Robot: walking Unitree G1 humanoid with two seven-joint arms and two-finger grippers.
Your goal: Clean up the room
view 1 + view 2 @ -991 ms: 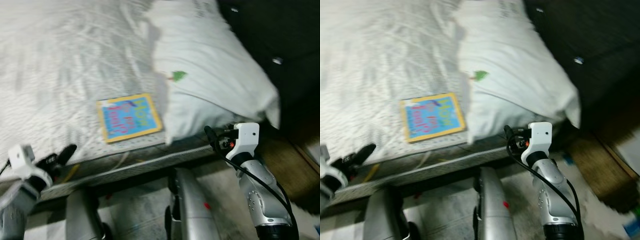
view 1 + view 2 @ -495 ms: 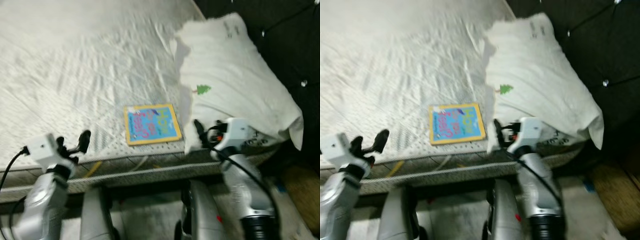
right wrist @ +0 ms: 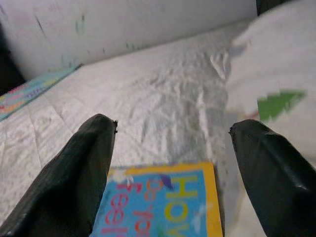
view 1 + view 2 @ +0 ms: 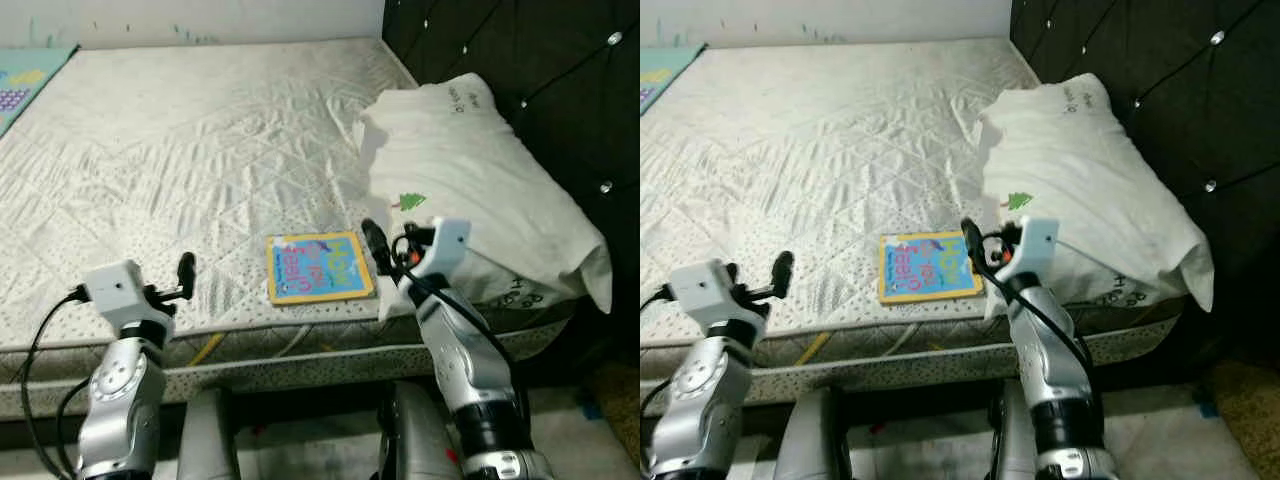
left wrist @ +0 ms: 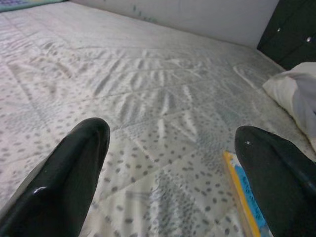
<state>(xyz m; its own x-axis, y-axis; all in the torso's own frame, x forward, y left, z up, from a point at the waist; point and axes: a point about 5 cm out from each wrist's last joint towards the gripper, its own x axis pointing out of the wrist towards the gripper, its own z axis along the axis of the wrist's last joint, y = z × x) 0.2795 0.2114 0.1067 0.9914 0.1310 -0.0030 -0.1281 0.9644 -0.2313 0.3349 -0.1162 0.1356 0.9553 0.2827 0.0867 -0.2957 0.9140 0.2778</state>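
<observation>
I see the book [image 4: 319, 267], blue cover with a yellow border, lying flat on the bare mattress [image 4: 200, 150] near its front edge, just beside the white pillow [image 4: 480, 190]. My right gripper [image 4: 385, 250] hovers over the book's pillow-side edge, fingers spread wide, grasping nothing. My left gripper [image 4: 183, 275] sits at the mattress edge, well apart from the book, fingers likewise parted and empty. The right wrist view reads the cover's coloured lettering; the left wrist view catches just the book's yellow corner [image 5: 242, 207].
</observation>
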